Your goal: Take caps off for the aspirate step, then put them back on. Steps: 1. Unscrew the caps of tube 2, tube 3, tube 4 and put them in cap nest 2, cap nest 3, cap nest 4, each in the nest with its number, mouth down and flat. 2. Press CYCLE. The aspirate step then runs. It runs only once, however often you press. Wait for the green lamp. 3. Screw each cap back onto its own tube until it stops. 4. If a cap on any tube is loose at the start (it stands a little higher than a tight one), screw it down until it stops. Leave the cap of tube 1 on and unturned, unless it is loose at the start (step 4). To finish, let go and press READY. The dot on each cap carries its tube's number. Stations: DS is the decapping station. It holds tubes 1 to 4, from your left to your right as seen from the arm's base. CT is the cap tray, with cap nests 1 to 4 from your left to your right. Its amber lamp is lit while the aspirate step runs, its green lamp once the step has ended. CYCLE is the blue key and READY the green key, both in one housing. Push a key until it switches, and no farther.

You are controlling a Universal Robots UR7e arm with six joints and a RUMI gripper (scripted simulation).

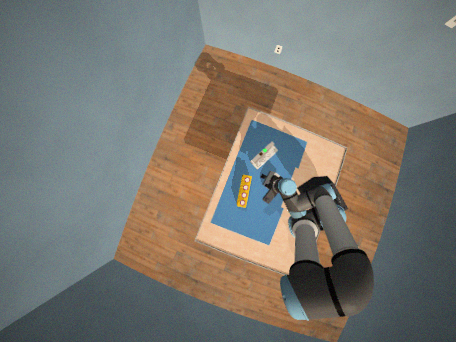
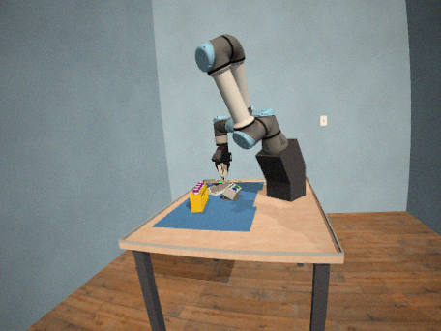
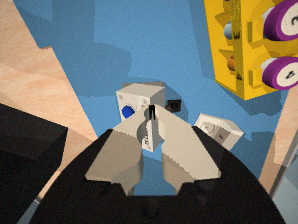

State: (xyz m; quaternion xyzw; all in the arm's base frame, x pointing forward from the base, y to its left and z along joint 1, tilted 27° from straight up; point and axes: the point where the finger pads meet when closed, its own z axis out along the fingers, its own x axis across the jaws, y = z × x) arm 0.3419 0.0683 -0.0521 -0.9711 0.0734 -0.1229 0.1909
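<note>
Apparently empty gripper [image 3: 151, 114] above key housing [image 3: 141, 100].

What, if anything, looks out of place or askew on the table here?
Nothing stands out. The yellow decapping station stands upright on the blue mat with four caps showing on top. The tool is shut and empty, poised over the key housing. Nothing looks tipped or spilled.

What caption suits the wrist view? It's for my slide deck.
Shut, empty tool poised over the key housing with its blue key; capped tubes in the yellow station at right.
</note>
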